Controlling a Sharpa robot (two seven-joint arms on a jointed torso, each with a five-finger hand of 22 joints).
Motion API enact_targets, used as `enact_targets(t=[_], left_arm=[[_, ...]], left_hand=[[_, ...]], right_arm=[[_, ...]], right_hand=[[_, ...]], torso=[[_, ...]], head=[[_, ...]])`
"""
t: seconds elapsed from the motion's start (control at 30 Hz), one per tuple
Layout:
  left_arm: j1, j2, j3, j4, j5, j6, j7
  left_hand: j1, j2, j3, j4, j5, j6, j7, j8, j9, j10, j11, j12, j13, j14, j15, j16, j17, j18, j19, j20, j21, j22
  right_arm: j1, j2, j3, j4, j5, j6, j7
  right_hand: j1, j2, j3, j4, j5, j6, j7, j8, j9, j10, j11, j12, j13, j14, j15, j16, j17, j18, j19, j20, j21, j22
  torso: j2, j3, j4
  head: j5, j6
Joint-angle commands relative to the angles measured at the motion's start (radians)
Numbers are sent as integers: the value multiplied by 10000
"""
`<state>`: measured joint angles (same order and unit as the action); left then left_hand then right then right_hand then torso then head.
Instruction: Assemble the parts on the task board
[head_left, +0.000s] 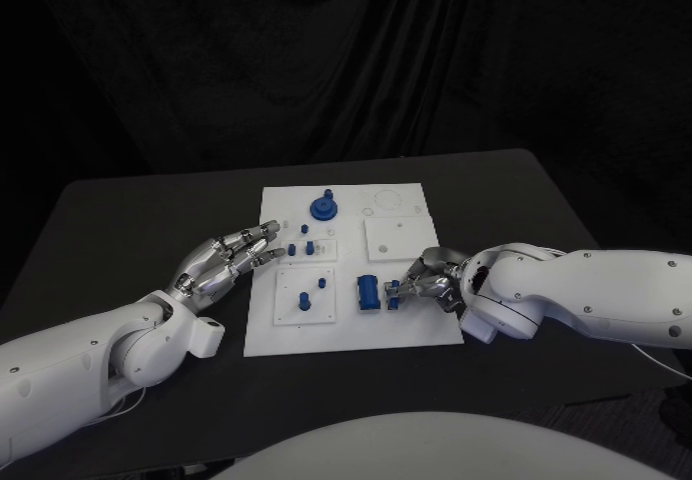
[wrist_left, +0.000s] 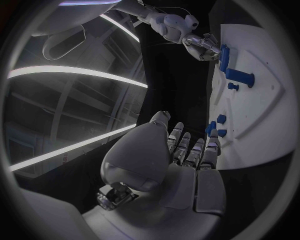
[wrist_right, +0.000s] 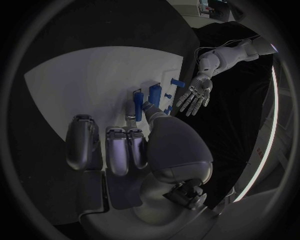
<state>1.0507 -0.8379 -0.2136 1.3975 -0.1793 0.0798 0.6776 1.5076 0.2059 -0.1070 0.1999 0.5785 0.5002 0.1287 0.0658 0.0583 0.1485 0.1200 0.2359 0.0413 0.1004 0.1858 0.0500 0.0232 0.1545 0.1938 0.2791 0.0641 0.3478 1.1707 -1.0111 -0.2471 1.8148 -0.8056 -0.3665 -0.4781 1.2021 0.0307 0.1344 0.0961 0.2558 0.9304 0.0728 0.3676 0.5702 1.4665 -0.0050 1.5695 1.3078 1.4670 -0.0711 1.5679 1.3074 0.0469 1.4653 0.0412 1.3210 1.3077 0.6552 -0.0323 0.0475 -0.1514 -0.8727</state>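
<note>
From where I stand, the nearest action is at the front of the white board (head_left: 353, 335) on the black worktop (head_left: 130, 215). The right hand (head_left: 430, 283) is raised over the board's right side, its fingertips pinching a flat blue piece (head_left: 391, 293), which stands on edge just beside a short blue cylinder (head_left: 366, 293) lying on its side. Left of that, 2 small blue pegs (head_left: 304, 299) stand in a raised white square.

The left hand (head_left: 231, 262) hovers at the board's left edge, fingers spread and holding nothing, with more small pegs (head_left: 299, 247) just beyond its fingertips. At the far end sits a round blue knob (head_left: 325, 209).

These pieces look like hard, light plastic: stiff, smooth, probably slick against metal fingers and easy to tip or twist. I judge the flat piece best held by its broad faces, the cylinder across its middle.

The right wrist view shows the thumb (wrist_right: 150, 111) pressed against the blue piece (wrist_right: 137, 104), which the head view blurs. The left wrist view shows the left hand (wrist_left: 187, 150) bare-palmed, and the right hand (wrist_left: 201, 44) from across the board.
</note>
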Motion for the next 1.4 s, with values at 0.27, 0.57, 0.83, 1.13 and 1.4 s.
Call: enact_targets(t=[0.27, 0.57, 0.83, 1.13, 1.4], left_arm=[[-22, 27, 8, -21, 20, 173, 411], [-27, 39, 8, -38, 20, 191, 387], [-32, 15, 8, -21, 20, 186, 411], [-35, -41, 8, 5, 20, 127, 479], [-37, -34, 8, 9, 20, 18, 644]], left_hand=[[21, -54, 7, -43, -20, -40, 8, 3, -14, -93, 1, -65, -17, 13, 86, 46, 12, 84, 27, 58, 42, -22], [21, -53, 9, -43, -20, -43, 10, 2, -14, -98, 2, -70, -18, 9, 88, 43, 11, 84, 22, 60, 40, -32], [23, -48, 16, -47, -18, -29, 16, 3, -13, -100, 7, -63, -17, 14, 100, 46, 12, 80, 22, 67, 39, -34], [28, -45, 22, -52, -11, -5, 15, 7, -10, -96, 9, -53, -15, 15, 101, 46, 12, 79, 25, 69, 40, -30], [59, -130, 23, -116, 97, 135, 7, 42, 10, -48, 12, 31, 0, 35, 50, 58, 16, 98, 37, 48, 44, -39]], right_arm=[[-2, 25, -3, 10, -32, 376, -174], [-2, 3, -3, -1, -32, 319, -97], [-2, -192, -3, 101, -323, -142, 413], [43, -757, 2, 532, -933, -713, 1231], [170, -1213, -3, 874, -1722, -1054, 2082]], right_hand=[[-1103, -333, -577, 727, -55, -167, 74, 0, 5, 1043, 134, 13, 2630, 1038, 157, 29, 2634, 134, -51, 126, -169, 1832], [-1331, -392, -720, 938, -53, -198, 70, 47, 25, 1043, 133, 13, 2630, 1038, 156, 28, 2631, 147, -73, 133, -221, 1817], [-1403, -324, -742, 1067, -41, -140, 42, 142, 69, 1043, 115, 13, 2630, 1038, 148, 29, 2634, 144, -68, 130, -207, 1822], [-713, -260, -589, 765, -43, -214, -112, 996, 641, 1043, -19, 13, 2630, 1038, 33, 29, 2634, 114, 6, 33, -52, 1867], [-49, -86, -423, 598, -24, -907, -316, 2470, 1822, 1043, -202, 13, 2630, 1038, -120, 29, 2634, 135, -41, -112, -142, 1837]], torso=[[5, 0, 0], [7, 5, 2], [0, 4, -6], [-1, 3, -1], [-11, 4, -11]], head=[[18, 1], [27, 1], [135, 1], [203, 1], [206, 1]])
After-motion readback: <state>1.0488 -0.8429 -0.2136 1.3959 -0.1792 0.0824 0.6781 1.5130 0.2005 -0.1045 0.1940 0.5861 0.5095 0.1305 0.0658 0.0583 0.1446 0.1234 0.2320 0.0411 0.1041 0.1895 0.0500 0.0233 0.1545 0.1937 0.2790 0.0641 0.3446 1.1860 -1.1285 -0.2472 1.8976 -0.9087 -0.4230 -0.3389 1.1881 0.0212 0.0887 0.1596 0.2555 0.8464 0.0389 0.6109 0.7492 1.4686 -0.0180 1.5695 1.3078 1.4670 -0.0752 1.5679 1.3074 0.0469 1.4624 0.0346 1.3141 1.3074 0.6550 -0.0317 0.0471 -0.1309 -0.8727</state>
